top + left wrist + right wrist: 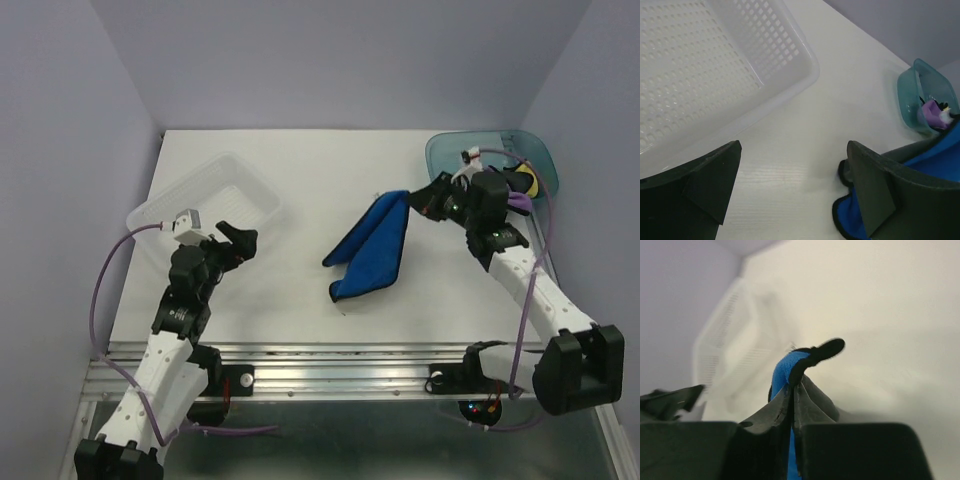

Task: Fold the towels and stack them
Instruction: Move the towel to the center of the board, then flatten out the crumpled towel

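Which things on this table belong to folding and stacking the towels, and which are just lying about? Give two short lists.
Belong to the job:
- blue towel, one corner pinched in the right gripper
- purple towel, in the tub
- yellow towel, in the tub, only a bit showing
- teal tub

Just lying about:
- clear tray

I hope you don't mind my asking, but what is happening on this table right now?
The right gripper is shut on one corner of a blue soft towel with black edging, holding it up beside the teal translucent tub. The rest of the towel trails onto the white table in loose folds. The left gripper is open and empty next to the clear perforated plastic tray. A purple cloth and a yellow cloth sit in the tub.
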Motion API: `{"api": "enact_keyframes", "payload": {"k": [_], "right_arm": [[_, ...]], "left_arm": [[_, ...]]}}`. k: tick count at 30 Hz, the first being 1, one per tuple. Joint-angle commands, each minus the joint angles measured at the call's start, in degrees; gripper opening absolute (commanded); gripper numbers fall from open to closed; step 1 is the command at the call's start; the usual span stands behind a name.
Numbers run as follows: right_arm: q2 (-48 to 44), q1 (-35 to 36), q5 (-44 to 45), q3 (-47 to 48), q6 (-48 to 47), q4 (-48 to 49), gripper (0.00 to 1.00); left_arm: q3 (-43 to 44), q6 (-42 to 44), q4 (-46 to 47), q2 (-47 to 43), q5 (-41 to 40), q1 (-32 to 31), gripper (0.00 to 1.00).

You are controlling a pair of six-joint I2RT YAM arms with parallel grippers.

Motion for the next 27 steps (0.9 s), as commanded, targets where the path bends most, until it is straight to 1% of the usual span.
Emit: {"api": "enact_keyframes", "payload": {"k": [1,3,4,5,6,7,8,9,10,11,14,18,19,22,25,26,27], "right_arm": [[3.44,-1.43,12.56,-15.65,0.97,-5.84,0.12],[5.2,-1.69,18.78,-16.22,1.85,-8.38,0.21],[5.91,-1.69,20.03,-15.52,1.59,-10.39,0.3],[6.35,-1.69,21.26,-15.25,1.24,-11.2,0.35],[6.18,-1.78,23.45,-14.99,0.45,-11.73,0.52],[5.83,-1.69,24.69,-15.07,-0.51,-12.17,0.64],[5.39,-1.69,25.58,-14.81,-1.39,-13.48,0.73],[4.34,-1.78,27.93,-14.72,-1.84,-14.1,0.81],[3.81,-1.69,29.52,-14.64,-2.8,-14.19,1.0],[2.41,-1.69,30.5,-14.55,-3.07,-14.28,1.0],[0.65,-1.78,29.02,-14.11,-4.82,-12.71,1.0],[-0.15,-1.69,28.04,-13.76,-5.89,-12.79,1.0],[0.2,-1.78,29.09,-13.67,-5.89,-13.05,1.0],[1.25,-1.69,30.94,-13.58,-6.59,-13.32,1.0],[2.22,-1.69,31.73,-13.58,-6.5,-13.4,1.0],[2.92,-1.69,31.65,-13.49,-6.33,-13.58,1.0],[3.28,-1.78,31.65,-13.41,-6.06,-13.84,1.0]], "left_arm": [[2.04,-1.35,4.45,4.1,5.96,-1.1,0.99],[2.39,-1.35,4.54,6.83,6.41,-2.33,0.99],[3.35,-1.35,4.28,10.15,6.84,-3.64,0.99],[3.79,-1.44,4.28,11.92,7.63,-4.44,0.99],[4.14,-1.27,4.54,13.59,8.68,-5.4,0.99],[4.5,-1.0,4.98,15.18,8.69,-6.98,0.99],[4.76,-1.0,6.38,17.89,8.17,-10.21,0.99],[4.94,-0.91,7.17,19.14,7.47,-12.51,0.99],[5.72,-0.74,8.92,21.76,6.77,-16.01,0.99],[6.25,-0.56,9.9,23.26,6.93,-17.96,0.99],[9.58,1.71,12.8,29.41,7.02,-21.83,0.99],[15.65,5.41,12.63,37.94,7.29,-22.63,0.99],[16.88,6.2,12.63,41.09,8.59,-22.72,0.99],[22.06,8.13,12.72,46.46,11.85,-23.69,0.99],[24.36,9.54,12.72,50.07,13.34,-25.44,0.98],[25.23,10.07,12.54,50.78,13.79,-25.71,0.95],[25.59,10.16,12.54,51.31,14.05,-25.97,0.94]]}}
